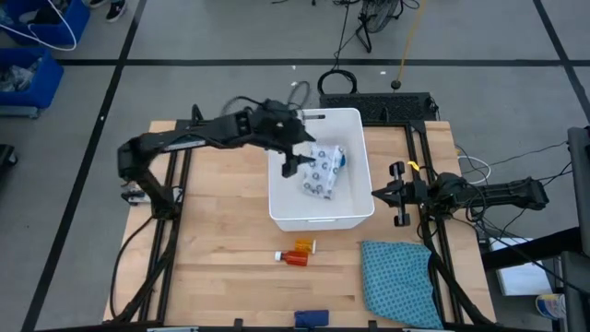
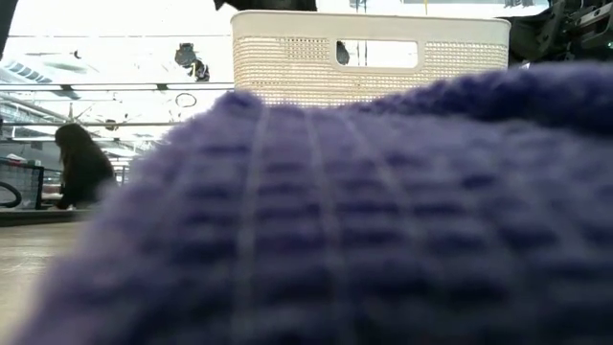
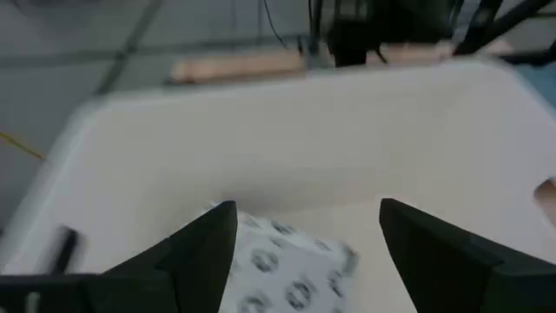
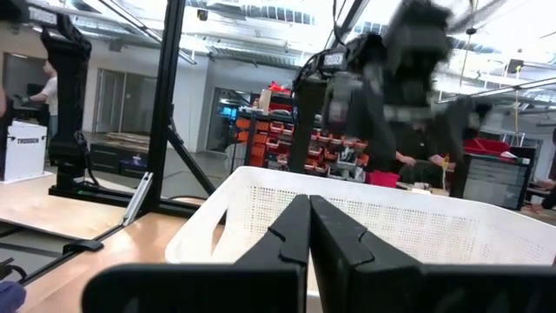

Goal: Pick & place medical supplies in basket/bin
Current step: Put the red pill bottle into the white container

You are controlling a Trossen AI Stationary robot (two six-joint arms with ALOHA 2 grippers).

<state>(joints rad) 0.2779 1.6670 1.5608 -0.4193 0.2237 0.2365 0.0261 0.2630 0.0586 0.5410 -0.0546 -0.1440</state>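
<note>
One patterned packet [image 1: 323,169] lies inside white tub [image 1: 322,215]. Left end effector [image 1: 295,157] spread above it; snagging packet on retreat possible. Right end effector [image 1: 397,194] pressed together beside tub. Orange pill bottles [image 1: 297,253] remain on desk [image 1: 221,258].

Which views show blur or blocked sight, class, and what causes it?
Low view: a fuzzy purple cloth right at the lens fills most of the frame, out of focus, leaving only the white bin's upper part and some of the room visible. Left wrist view: motion blur smears the patterned packet and the bin's wall. Right wrist view: the far arm is smeared.
</note>
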